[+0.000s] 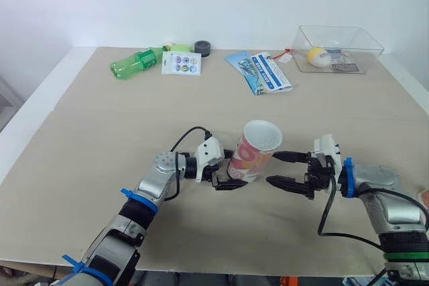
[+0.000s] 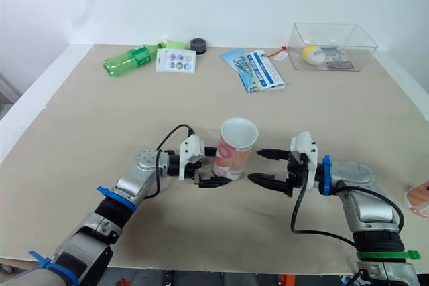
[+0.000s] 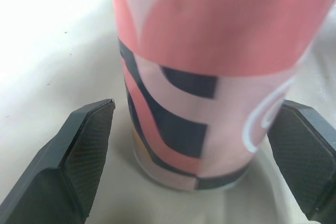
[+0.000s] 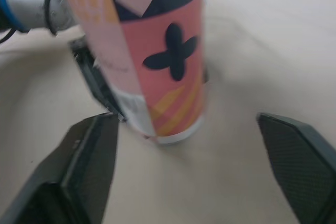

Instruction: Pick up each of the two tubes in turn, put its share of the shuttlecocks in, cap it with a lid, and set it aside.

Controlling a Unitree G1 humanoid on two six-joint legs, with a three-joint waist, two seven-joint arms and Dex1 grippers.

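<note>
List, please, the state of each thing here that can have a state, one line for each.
tube: upright on the table, top open, no lid.
left gripper: open, straddling the tube's base.
right gripper: open, facing the tube.
green bottle: lying on its side.
clear box: open-topped, a yellow object inside.

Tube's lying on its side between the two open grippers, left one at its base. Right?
No: the tube stands upright on the table, mouth up, as the left eye view shows. The rest holds: it is between the left gripper and right gripper, both open, the left one's fingers either side of its base.
</note>
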